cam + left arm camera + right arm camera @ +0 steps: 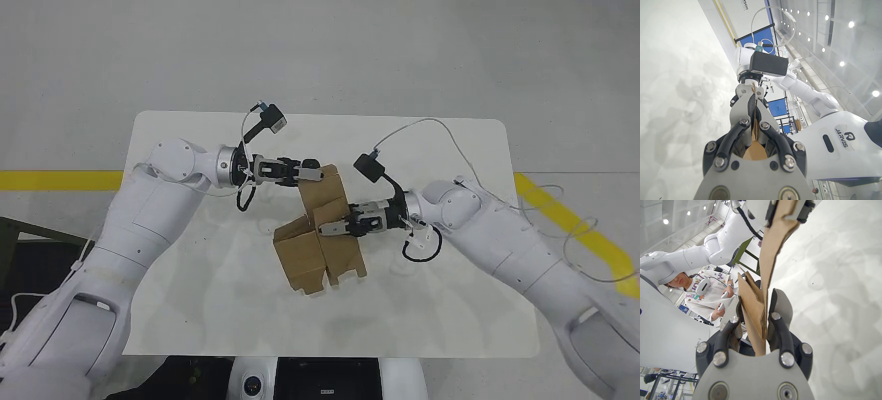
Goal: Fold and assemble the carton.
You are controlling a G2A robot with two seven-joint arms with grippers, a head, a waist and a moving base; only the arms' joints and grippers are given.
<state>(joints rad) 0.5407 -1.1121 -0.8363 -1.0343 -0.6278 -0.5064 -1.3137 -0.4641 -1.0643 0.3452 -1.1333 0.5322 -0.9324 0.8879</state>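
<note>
Near the centre of the white surface (450,300), the brown corrugated carton (322,240) is between both arms, partly folded. In the top view its lower section forms an open box shape whose panels point toward the robot's edge of the surface. A narrower flap rises from this section toward the far edge. Whether the lower section rests on the surface or hangs just above it cannot be determined.

The left tool (312,172) is clamped on the far end of the flap. In the left wrist view, the left tool (753,92) has its fingers (740,111) pressed together on a thin cardboard edge, and the carton (754,149) runs back between them toward the wrist.

The right tool (335,228) is closing around the carton at its middle, where the flap meets the box section. In the right wrist view, the right tool (757,298) has its fingers (780,306) closing around several layers of the carton (768,256), one pad on each side. From there the flap extends to the left tool (786,209), which grips its end farther off.

The two tools are near each other and do not touch; the flap spans the gap between them.

Beyond the surface lies a grey floor (320,50) marked with a yellow line (60,180).
</note>
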